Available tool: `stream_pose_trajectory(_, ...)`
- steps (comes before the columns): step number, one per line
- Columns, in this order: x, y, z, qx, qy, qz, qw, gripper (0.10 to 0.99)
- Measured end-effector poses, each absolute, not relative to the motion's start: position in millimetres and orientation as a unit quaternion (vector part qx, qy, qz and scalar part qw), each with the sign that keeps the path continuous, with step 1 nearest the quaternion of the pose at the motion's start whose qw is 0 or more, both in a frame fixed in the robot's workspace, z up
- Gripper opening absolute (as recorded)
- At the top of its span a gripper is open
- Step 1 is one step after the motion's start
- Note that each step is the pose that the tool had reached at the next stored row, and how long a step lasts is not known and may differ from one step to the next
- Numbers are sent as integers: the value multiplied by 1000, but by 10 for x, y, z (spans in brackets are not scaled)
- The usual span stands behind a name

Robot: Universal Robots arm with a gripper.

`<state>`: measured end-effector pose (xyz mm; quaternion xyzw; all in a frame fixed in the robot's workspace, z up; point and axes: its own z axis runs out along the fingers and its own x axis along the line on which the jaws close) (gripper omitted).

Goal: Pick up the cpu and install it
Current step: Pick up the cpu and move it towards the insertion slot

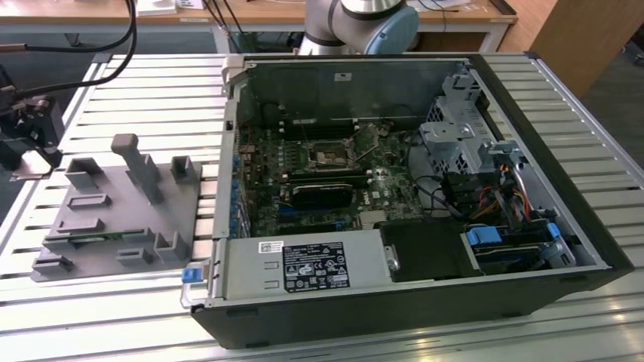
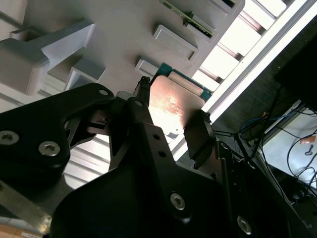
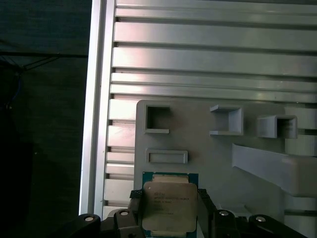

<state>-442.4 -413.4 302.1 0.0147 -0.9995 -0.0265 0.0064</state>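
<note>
The cpu (image 3: 168, 206), a small square chip with a silvery top and a thin green-tan rim, sits between the black fingers of my gripper (image 3: 170, 208), one finger against each side. In the second wrist view the cpu (image 2: 174, 101) shows held just off the corner of the grey tray (image 2: 124, 34). In the exterior view my gripper (image 1: 32, 154) hangs at the far left, over the tray's (image 1: 121, 219) far-left corner. The motherboard socket (image 1: 330, 154) lies open inside the computer case (image 1: 403, 188) to the exterior view's right.
The tray carries a tall grey post (image 1: 136, 166), several raised pockets and a thin green memory stick (image 1: 96, 240). It lies on a slatted aluminium table (image 1: 563, 98), whose edge (image 3: 94, 124) runs close beside my gripper. The arm's base (image 1: 363, 23) stands behind the case.
</note>
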Motion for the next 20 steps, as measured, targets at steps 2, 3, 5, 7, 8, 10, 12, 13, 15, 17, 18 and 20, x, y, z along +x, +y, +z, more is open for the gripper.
stream_pose_trajectory(2, -4424, -4134, 3024, 15, -1000, -27, 6, 529)
stream_pose_trajectory(3, -4424, -4134, 3024, 15, -1000, -27, 6, 529)
stream_pose_trajectory(5, -4424, -4134, 3027, 15, -1000, -27, 6, 529)
stream_pose_trajectory(7, -4424, -4133, 3033, 15, -1000, -26, 7, 529)
stream_pose_trajectory(8, -4424, -4133, 3039, 15, -1000, -26, 7, 529)
stream_pose_trajectory(10, -4424, -4133, 3050, 15, -1000, -26, 7, 529)
stream_pose_trajectory(12, -4424, -4133, 3074, 15, -1000, -26, 6, 529)
stream_pose_trajectory(13, -4424, -4133, 3089, 15, -1000, -27, 6, 529)
stream_pose_trajectory(15, -4424, -4133, 3123, 15, -1000, -26, 6, 529)
stream_pose_trajectory(17, -4424, -4133, 3154, 15, -1000, -26, 6, 529)
stream_pose_trajectory(18, -4424, -4133, 3167, 15, -1000, -27, 6, 529)
stream_pose_trajectory(20, -4424, -4133, 3192, 15, -1000, -27, 6, 529)
